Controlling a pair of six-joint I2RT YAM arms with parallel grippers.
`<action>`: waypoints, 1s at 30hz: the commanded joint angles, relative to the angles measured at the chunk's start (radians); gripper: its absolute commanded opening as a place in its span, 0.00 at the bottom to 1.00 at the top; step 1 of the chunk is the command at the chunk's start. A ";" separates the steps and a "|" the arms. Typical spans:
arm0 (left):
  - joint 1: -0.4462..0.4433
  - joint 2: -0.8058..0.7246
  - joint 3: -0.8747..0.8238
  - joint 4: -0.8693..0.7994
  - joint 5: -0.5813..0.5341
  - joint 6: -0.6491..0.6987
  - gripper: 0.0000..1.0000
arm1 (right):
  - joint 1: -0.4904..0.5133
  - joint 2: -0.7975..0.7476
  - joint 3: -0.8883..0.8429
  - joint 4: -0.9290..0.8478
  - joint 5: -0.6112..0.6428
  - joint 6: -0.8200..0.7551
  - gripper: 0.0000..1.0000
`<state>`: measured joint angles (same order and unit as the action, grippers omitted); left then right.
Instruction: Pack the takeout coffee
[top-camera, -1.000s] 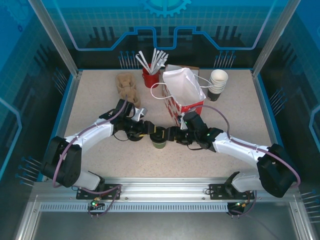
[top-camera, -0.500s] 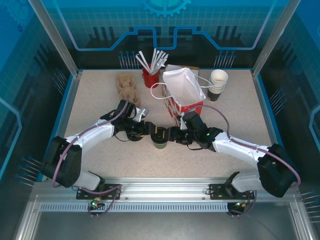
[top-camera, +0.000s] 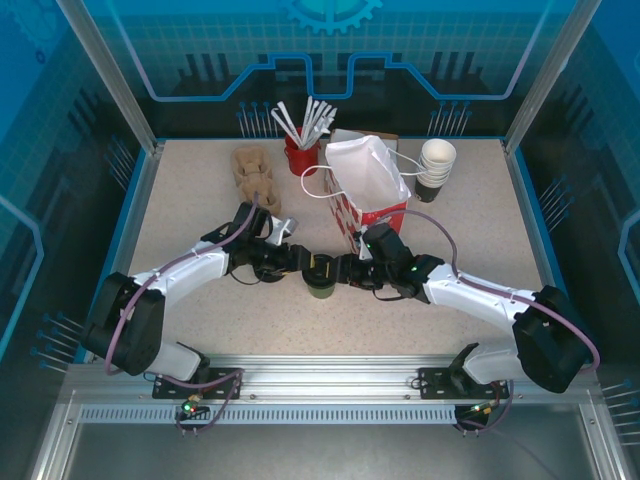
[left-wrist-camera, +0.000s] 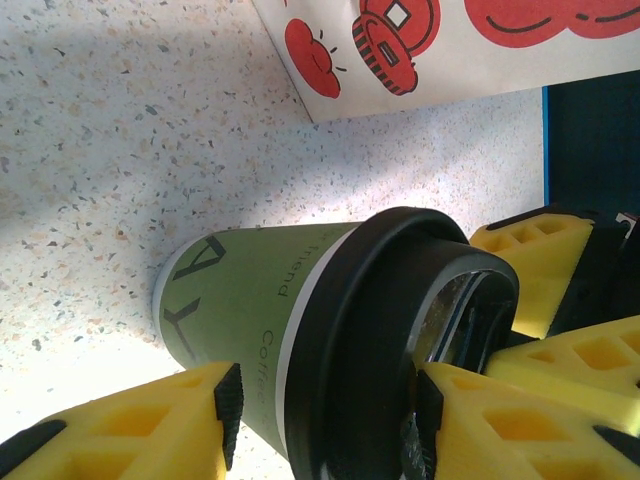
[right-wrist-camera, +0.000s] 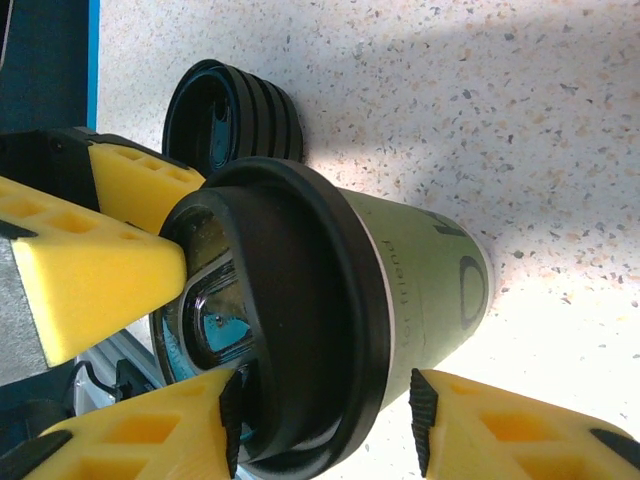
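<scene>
The takeout coffee (top-camera: 319, 279), an olive cup with a black lid, stands on the table in front of the bag (top-camera: 370, 186). My left gripper (top-camera: 299, 263) reaches it from the left and my right gripper (top-camera: 344, 270) from the right. In the left wrist view the cup (left-wrist-camera: 250, 300) lies between the open fingers of the left gripper (left-wrist-camera: 326, 415). One pad rests at the lid's top and the other stands off the cup's side. The right gripper (right-wrist-camera: 325, 420) straddles the lid (right-wrist-camera: 300, 330) the same way, open.
A stack of loose black lids (right-wrist-camera: 225, 110) lies just left of the cup. At the back stand lidless cups (top-camera: 436, 165), a red holder of stirrers (top-camera: 300, 150) and a cardboard carrier (top-camera: 253, 172). The bag's red-printed wall (left-wrist-camera: 430, 50) is close behind the cup.
Both arms have shifted only slightly around the cup. The cup stays in the same spot.
</scene>
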<state>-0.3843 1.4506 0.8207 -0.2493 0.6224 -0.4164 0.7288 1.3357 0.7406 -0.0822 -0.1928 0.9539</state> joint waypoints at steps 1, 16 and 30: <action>-0.011 0.035 -0.044 -0.093 -0.059 0.016 0.50 | 0.011 0.023 -0.007 -0.099 0.052 0.015 0.48; -0.032 0.038 -0.072 -0.112 -0.112 0.034 0.48 | 0.006 0.016 -0.054 -0.113 0.073 0.072 0.43; -0.042 -0.078 0.002 -0.127 -0.081 -0.024 0.53 | 0.020 -0.014 0.080 -0.171 0.023 -0.039 0.51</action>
<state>-0.4202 1.3899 0.8070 -0.2951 0.5694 -0.4236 0.7349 1.3067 0.7658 -0.1692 -0.1677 0.9649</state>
